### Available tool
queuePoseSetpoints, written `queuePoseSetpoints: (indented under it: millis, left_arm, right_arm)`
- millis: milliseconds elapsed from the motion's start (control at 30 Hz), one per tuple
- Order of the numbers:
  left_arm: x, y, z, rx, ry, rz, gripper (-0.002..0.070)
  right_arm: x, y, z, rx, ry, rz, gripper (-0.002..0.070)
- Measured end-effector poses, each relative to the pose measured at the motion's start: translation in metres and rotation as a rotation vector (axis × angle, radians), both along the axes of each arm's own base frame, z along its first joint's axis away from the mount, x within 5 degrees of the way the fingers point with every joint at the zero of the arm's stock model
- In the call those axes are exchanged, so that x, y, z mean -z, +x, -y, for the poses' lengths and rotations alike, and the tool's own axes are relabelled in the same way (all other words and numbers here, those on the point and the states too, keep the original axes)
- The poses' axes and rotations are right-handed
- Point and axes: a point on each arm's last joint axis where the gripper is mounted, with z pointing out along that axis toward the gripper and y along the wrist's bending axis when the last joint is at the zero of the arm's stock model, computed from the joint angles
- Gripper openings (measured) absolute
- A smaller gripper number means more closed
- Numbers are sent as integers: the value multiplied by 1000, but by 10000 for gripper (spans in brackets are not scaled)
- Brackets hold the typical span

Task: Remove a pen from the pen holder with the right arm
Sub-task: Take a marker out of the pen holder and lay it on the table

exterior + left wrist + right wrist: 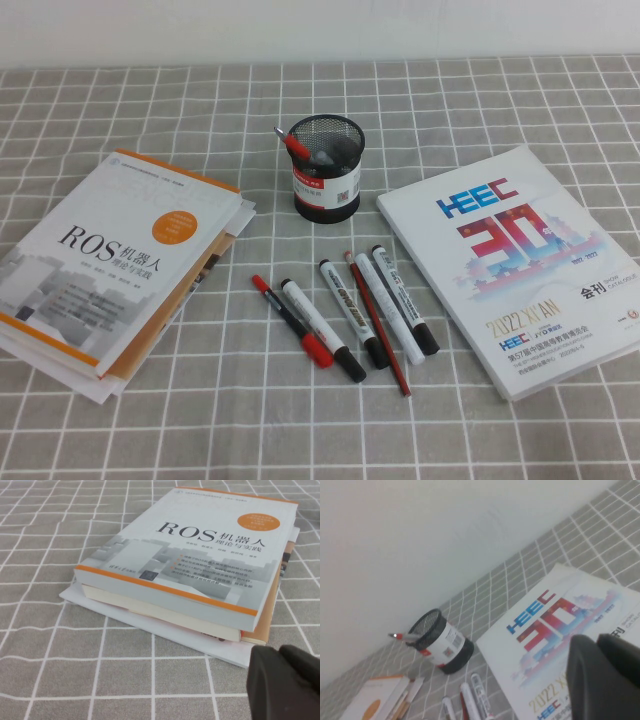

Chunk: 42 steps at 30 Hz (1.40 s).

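Observation:
A black mesh pen holder [325, 170] with a white and red label stands at the middle back of the checked cloth. A red-capped pen [293, 143] leans out of it to the left, beside dark things inside. The right wrist view shows the pen holder [440, 642] and the pen [402, 636] far off. My right gripper [597, 639] hangs shut and empty short of the HEEC booklet [545, 645], well away from the holder. My left gripper [278, 651] is shut with nothing in it, low beside the ROS book [200, 565]. Neither arm appears in the high view.
Several loose markers and pens [345, 320] lie in a row in front of the holder. A stack of books topped by the ROS book [115, 260] sits at the left. The white HEEC booklet [515, 265] lies at the right. A white wall stands behind.

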Motion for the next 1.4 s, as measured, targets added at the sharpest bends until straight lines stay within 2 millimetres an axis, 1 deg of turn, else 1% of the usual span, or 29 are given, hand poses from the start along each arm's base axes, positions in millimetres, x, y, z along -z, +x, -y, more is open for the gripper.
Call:
queuePoseSetpoints:
  millis: [100,233,400,500,633,767,867,967,1100,1167,1200,1333,1400]
  left_arm:
    - [0,0,0,0,0,0,-4]
    - [0,0,0,0,0,0,-4]
    - [0,0,0,0,0,0,-4]
    - [0,0,0,0,0,0,-4]
    - [0,0,0,0,0,0,-4]
    - [0,0,0,0,0,0,-4]
    - [0,0,0,0,0,0,-4]
    - [0,0,0,0,0,0,-4]
    - [0,0,0,0,0,0,-4]
    - [0,0,0,0,0,0,-4]
    - [0,0,0,0,0,0,-4]
    - [0,0,0,0,0,0,-4]
    - [0,0,0,0,0,0,-4]
  right_arm:
    - [-14,2,-5,-56,-59,-38,-13]
    - [-38,11,-11,-130,-154,-105,-13]
    - [-68,35,-19,-244,-282,-204,-13]
    - [-82,56,-24,-313,-353,-261,-13]
    - [-95,85,-28,-373,-424,-310,-13]
    - [-102,120,-30,-411,-481,-349,-13]
    - [-105,145,-38,-455,-512,-360,-13]
    - [-106,170,-54,-514,-549,-347,-13]
    - [-100,201,-90,-607,-652,-296,-12]
    - [-96,210,-106,-639,-697,-265,-13]
    - [-93,216,-118,-666,-729,-244,-13]
    - [-84,227,-151,-747,-789,-198,-12]
    - [-78,231,-164,-783,-809,-186,-12]
